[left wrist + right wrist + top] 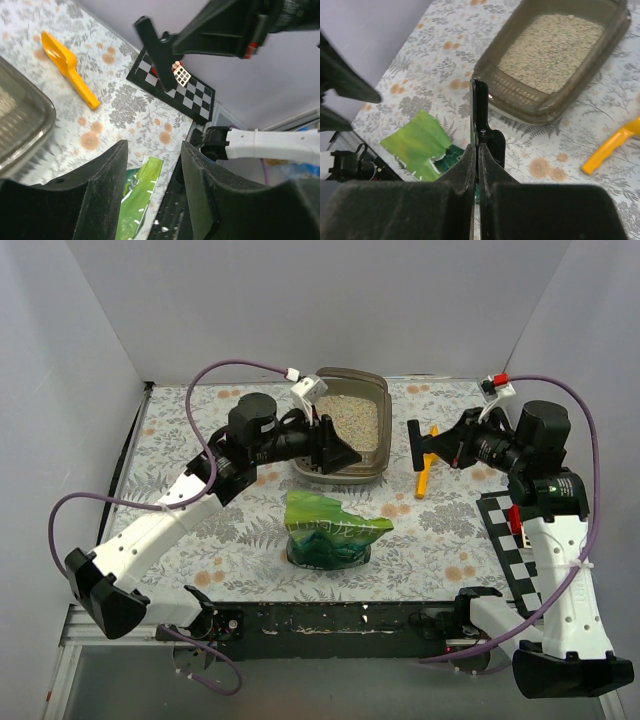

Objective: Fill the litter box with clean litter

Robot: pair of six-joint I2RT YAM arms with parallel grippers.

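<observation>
**Overhead and wrist views, two arms at a patterned counter.**

**Jaws.** The left gripper sits at centre frame in the overhead view, over the near left corner of the litter box. In its own wrist view the left gripper has its jaws parted to a moderate gap. Nothing is clamped between them, and only the counter and the green bag show through the gap. The right gripper lies right of centre, just beside the box's right wall. In its wrist view the right gripper has its jaws pressed together with no visible gap and grips a small black T-shaped object.

**Task objects.** The litter box stands at upper centre, against the far edge of the counter. The clean litter covers its floor as a pale beige layer. The right wrist view shows the same litter inside the box at upper right.

**Edges and room.** Grey walls close off the left, far and right sides. Bare counter lies at lower left and between the bag and the right arm.

**Surroundings.**
- The green bag, its top torn open, lies at lower centre, near the box's front wall.
- A yellow scoop lies just right of the box, close to the right jaws.
- A checkerboard lies at the right edge of the counter, beneath the right arm.
</observation>
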